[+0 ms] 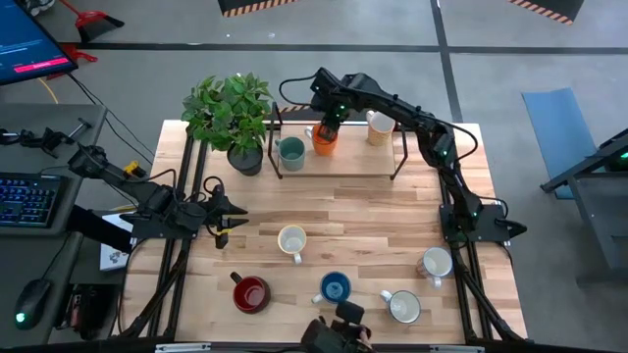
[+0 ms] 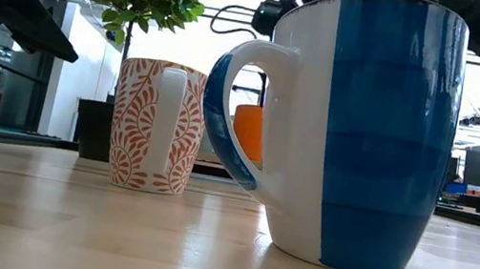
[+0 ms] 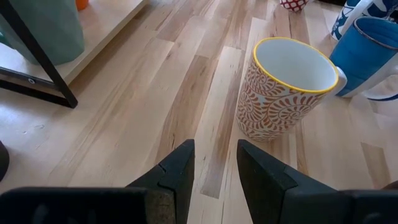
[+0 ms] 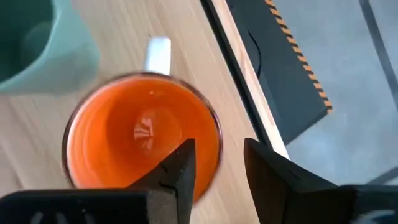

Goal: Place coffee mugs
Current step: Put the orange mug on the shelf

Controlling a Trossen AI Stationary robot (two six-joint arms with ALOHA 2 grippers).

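On the wooden shelf rack (image 1: pixel 339 167) at the table's far side stand a teal mug (image 1: pixel 289 150), an orange mug (image 1: pixel 325 140) and a cream mug (image 1: pixel 379 127). My right gripper (image 1: pixel 329 122) hovers over the orange mug (image 4: pixel 140 134), open. One finger is above its hollow and one outside its rim, with a gap on each side. My left gripper (image 1: pixel 235 211) is open, raised over the table's left, pointing at a patterned mug (image 3: pixel 283 87). Red (image 1: pixel 249 292), blue (image 1: pixel 335 287) and two white mugs (image 1: pixel 403 306) (image 1: pixel 435 263) stand on the table.
A potted plant (image 1: pixel 231 118) stands at the shelf's left end, close to the teal mug. The rack's dark legs (image 3: pixel 37 56) stand between my left gripper and the shelf. The blue-and-white mug (image 2: pixel 367 126) fills the low view. Bare boards lie mid-table, around the patterned mug (image 1: pixel 291 240).
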